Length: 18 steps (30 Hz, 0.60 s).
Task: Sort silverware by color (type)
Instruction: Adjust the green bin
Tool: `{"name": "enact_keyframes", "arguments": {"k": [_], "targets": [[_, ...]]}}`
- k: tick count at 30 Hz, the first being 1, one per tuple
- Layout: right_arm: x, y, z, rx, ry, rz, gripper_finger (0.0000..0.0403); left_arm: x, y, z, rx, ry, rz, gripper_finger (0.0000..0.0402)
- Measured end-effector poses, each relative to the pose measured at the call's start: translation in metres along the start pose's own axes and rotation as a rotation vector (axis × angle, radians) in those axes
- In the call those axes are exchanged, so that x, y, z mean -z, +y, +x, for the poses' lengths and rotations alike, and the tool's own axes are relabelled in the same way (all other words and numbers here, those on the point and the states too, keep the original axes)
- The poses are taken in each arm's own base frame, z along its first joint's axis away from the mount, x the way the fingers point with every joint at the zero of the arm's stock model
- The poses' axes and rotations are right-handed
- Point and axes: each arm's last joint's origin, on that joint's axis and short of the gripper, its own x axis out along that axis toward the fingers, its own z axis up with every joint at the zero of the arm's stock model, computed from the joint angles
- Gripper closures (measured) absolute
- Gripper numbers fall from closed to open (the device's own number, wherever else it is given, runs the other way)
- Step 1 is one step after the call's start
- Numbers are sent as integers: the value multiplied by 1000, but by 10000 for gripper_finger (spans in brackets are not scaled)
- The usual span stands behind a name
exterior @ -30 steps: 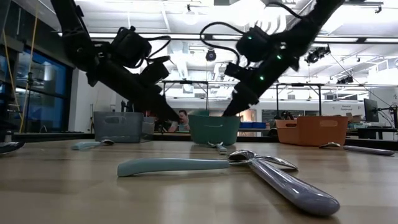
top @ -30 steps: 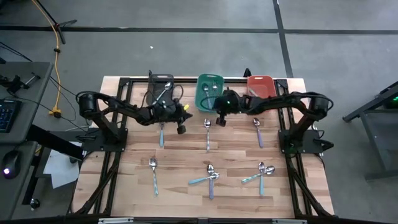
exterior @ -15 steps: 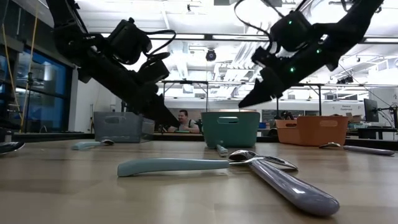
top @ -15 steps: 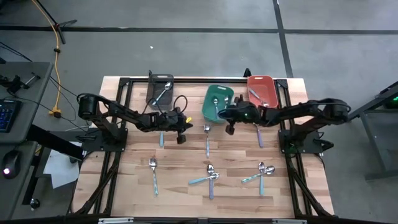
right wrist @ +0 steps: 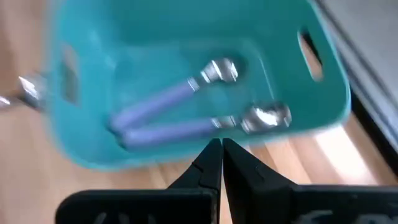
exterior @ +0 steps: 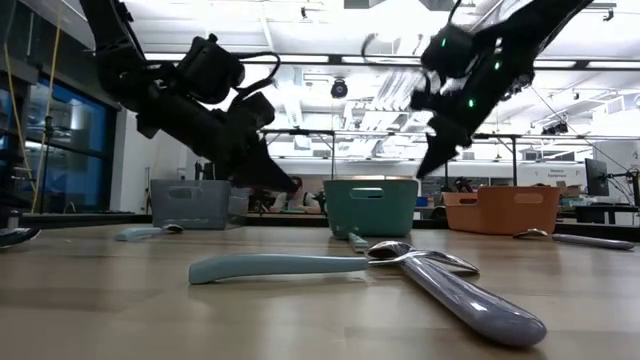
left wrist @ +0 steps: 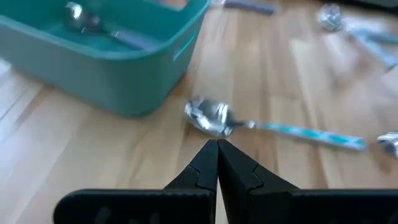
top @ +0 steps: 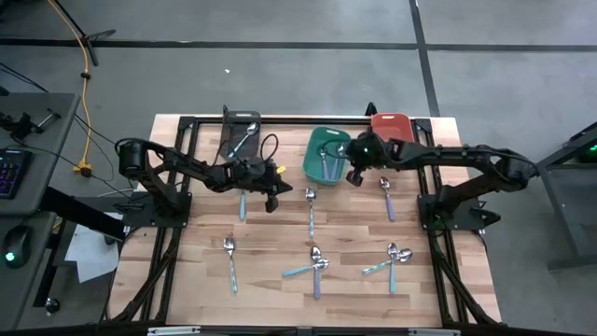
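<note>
Both arms are up near the bins at the back of the table. The left gripper (top: 271,198) is pinched tight with nothing in it, just beside a teal-handled spoon (left wrist: 273,127) that lies on the wood. The right gripper (top: 354,177) is pinched tight too, and empty, at about 3 o'clock of the teal bin (top: 314,168).

Most spoons are still waiting on the table (top: 187,280), spread out toward 6 o'clock. Two lilac spoons (right wrist: 180,124) already lie in the teal bin.

What could go wrong? The left gripper has to open before it drops, or it will just poke the spoon and push it away. The right arm is very near the teal bin, so a low swing could bump the bin and slide it.

The right wrist view shows the two lilac spoons inside the bin clearly. From above they are only tiny marks. The low view shows both grippers are up in the air, which the view from above cannot tell
</note>
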Motion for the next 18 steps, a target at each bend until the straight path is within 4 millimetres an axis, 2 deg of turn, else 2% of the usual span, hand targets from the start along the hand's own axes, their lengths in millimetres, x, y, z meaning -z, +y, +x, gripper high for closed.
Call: {"name": "enact_keyframes", "arguments": {"k": [4, 8, 14, 18], "targets": [[10, -22, 24, -20, 83, 45, 403, -4, 10, 3, -6, -10, -14, 401], [16, -40, 44, -49, 86, 88, 403, -11, 21, 15, 9, -17, -1, 401], [10, -61, 68, -72, 100, 127, 403, -19, 46, 34, -33, -21, -4, 401], [-1, -71, 83, -73, 89, 128, 403, -20, 62, 38, -61, -28, -25, 401]]}}
